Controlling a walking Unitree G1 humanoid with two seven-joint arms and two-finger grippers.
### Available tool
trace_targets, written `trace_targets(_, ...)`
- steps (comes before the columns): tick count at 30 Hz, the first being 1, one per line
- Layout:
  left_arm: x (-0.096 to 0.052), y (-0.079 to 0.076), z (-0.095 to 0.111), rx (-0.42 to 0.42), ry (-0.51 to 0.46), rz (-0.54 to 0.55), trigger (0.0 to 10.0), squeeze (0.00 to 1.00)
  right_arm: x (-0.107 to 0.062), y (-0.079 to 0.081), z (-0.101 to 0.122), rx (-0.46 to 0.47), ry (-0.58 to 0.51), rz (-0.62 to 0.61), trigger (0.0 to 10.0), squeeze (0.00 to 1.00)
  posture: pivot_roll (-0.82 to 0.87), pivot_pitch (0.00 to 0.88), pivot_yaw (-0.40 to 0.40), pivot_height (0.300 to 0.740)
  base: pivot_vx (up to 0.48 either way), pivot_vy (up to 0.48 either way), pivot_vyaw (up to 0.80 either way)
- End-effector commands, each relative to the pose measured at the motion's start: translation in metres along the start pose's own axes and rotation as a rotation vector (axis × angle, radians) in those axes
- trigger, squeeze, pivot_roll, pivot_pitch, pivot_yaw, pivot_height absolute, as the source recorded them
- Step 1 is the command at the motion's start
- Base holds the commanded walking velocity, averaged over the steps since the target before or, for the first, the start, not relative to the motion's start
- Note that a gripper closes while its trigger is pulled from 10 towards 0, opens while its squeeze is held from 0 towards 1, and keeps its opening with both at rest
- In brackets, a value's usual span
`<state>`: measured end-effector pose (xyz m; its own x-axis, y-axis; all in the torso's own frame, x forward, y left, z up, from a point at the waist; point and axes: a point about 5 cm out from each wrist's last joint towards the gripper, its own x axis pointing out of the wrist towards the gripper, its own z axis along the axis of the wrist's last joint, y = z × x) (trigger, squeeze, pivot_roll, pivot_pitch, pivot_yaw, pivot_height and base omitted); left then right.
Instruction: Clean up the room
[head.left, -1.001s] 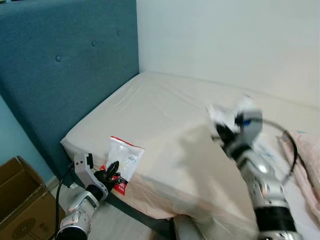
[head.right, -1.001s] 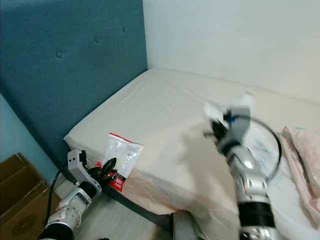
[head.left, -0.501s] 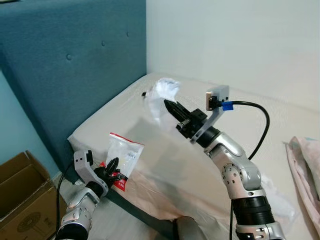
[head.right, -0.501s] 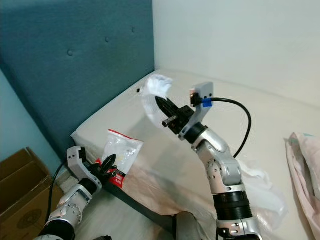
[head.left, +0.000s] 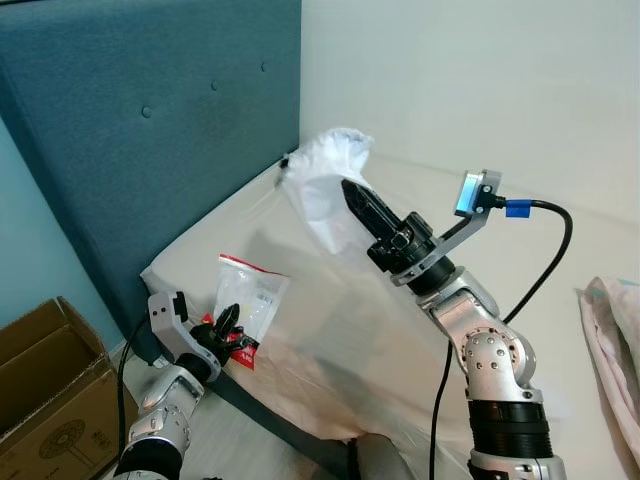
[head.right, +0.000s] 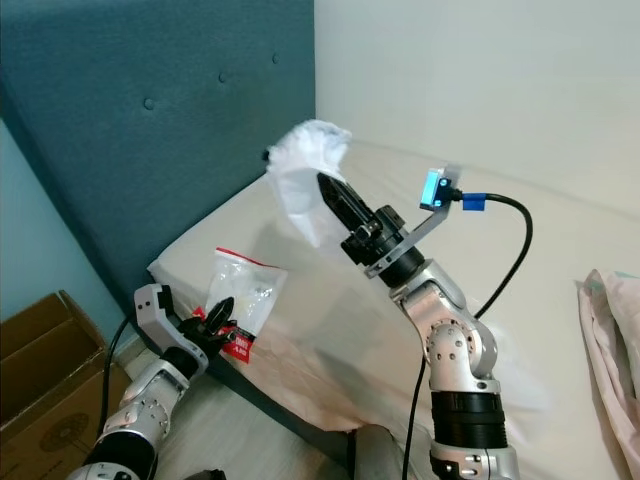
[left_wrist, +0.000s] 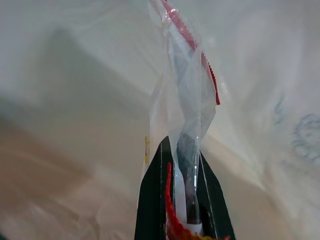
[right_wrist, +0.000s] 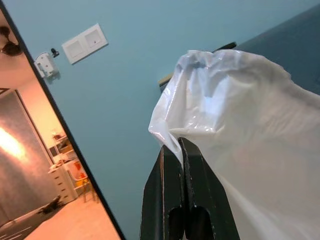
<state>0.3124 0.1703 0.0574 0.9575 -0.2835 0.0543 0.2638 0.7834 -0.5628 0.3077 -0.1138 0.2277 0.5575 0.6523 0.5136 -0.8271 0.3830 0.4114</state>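
Glossy white plastic bag (head.left: 325, 185), matt bedsheet (head.left: 330, 300)

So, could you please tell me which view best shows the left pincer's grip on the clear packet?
The left wrist view: the left pincer is shut on the clear packet, seen close. The eye views show the packet whole over the bed edge, the grip small.

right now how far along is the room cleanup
Nothing looks put away yet. In hand: the right gripper holds a white plastic bag raised over the bed, and the left gripper pinches a clear red-edged packet at the bed's corner. Left: bagging the packet.
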Motion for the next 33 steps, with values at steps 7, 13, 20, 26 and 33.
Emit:
trace_targets(7, 0.014, -0.015, 0.025, 0.019, -0.110, -0.061, 10.0, 0.00, -0.020, -0.039, -0.010, -0.034, 0.071, -0.238, 0.0, 0.00, -0.03, 0.000, -0.055, 0.564, 0.000, 0.000, 0.00)
trace_targets(13, 0.018, -0.017, 0.040, 0.040, -0.162, -0.063, 10.0, 0.00, -0.022, -0.043, -0.011, -0.040, 0.086, -0.260, 0.0, 0.00, -0.02, 0.000, -0.062, 0.583, 0.000, 0.000, 0.00)
trace_targets(20, 0.017, -0.014, 0.064, 0.070, -0.233, -0.046, 10.0, 0.00, -0.015, -0.036, -0.023, -0.019, 0.115, -0.198, 0.0, 0.00, -0.02, 0.000, -0.063, 0.613, 0.000, 0.000, 0.00)
trace_targets(26, 0.016, -0.013, 0.070, 0.081, -0.258, -0.030, 10.0, 0.00, -0.013, -0.034, -0.031, -0.005, 0.137, -0.179, 0.0, 0.00, -0.01, 0.000, -0.073, 0.638, 0.000, 0.000, 0.00)
trace_targets(33, 0.007, -0.003, 0.058, 0.097, -0.220, 0.046, 10.0, 0.00, -0.013, -0.036, -0.037, -0.019, 0.168, -0.184, 0.0, 0.00, 0.00, 0.000, -0.077, 0.673, 0.000, 0.000, 0.00)
